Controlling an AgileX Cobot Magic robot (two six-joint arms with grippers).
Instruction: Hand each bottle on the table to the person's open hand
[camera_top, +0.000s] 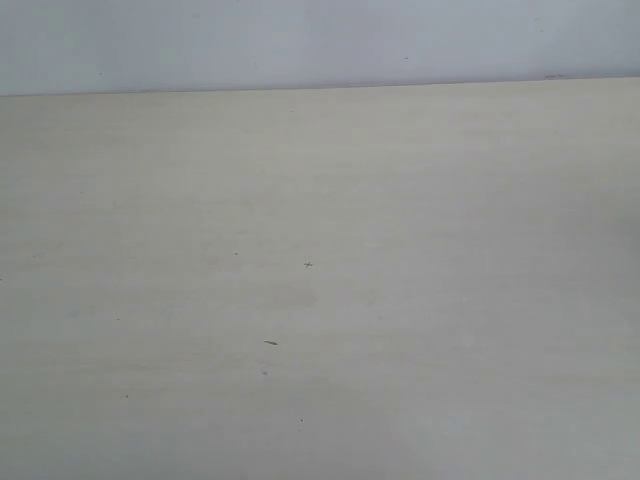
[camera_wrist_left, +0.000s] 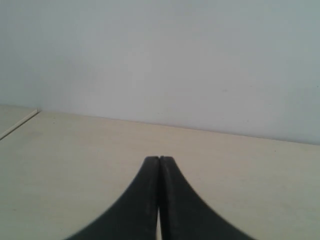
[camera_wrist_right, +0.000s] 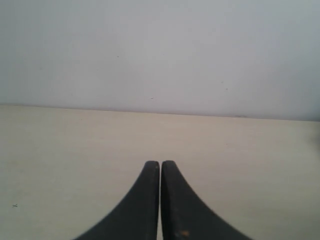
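The left gripper and right gripper are hovering pinched closed and empty above the table; no bottle is showing, so spreading the jaws before reaching seems wise.

The left gripper rises from the bottom edge at the centre of the frame. Its two black curved fingers are pressed together tip to tip, with nothing between them. The pale beige table fills the lower half of the frame around them. Its far edge slants slightly downward from left to right across the middle. Above that edge a plain whitish wall fills the upper half. At the far left a thin dark seam cuts diagonally across the surface.
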